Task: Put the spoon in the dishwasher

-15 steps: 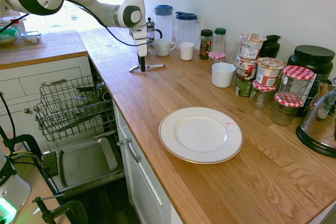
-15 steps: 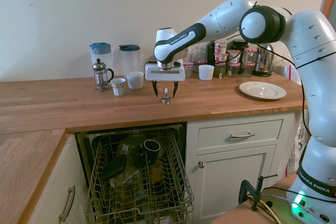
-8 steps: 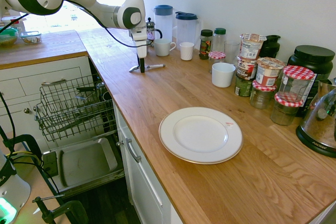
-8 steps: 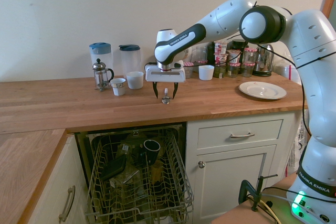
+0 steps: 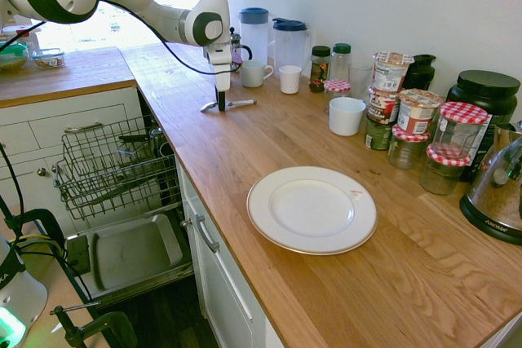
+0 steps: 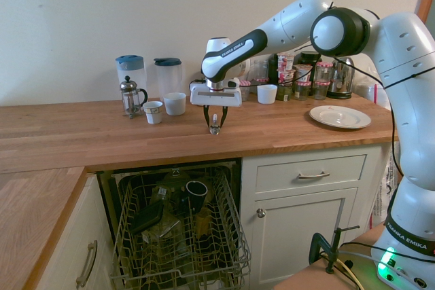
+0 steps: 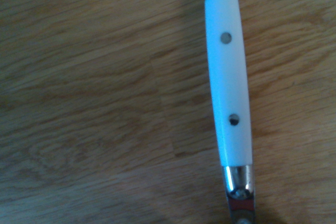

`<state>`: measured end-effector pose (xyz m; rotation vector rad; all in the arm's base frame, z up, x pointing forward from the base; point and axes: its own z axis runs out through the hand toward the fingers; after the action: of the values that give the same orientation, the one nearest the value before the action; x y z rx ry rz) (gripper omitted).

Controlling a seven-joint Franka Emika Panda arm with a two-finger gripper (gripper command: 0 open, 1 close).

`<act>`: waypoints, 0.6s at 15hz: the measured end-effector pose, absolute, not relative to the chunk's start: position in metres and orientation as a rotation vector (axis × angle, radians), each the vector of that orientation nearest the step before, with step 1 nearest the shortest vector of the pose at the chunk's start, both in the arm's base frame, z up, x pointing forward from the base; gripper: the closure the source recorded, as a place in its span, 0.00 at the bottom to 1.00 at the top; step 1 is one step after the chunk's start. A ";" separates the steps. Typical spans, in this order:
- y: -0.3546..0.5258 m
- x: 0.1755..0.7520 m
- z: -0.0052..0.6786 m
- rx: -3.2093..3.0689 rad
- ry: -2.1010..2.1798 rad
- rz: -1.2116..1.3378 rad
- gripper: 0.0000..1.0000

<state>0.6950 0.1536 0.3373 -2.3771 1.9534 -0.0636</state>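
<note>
robot gripper [image 6: 215, 123] over a spoon [image 5: 227, 104] on a wooden counter [image 5: 245, 152].
fingers narrowed around the spoon; whether they pinch it, cannot tell.

The gripper [image 6: 215, 119] has drawn its fingers in from a wide spread, so they now stand close on either side of the spoon [image 6: 215, 127]. The spoon lies where it was on the worktop.
</note>
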 end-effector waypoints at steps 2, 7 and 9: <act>0.152 0.696 0.337 -2.374 1.947 -0.057 1.00; 0.143 0.698 0.336 -2.364 1.934 -0.032 1.00; 0.144 0.698 0.337 -2.359 1.932 -0.030 1.00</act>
<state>0.6981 0.1439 0.3372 -2.3589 1.9317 -0.0301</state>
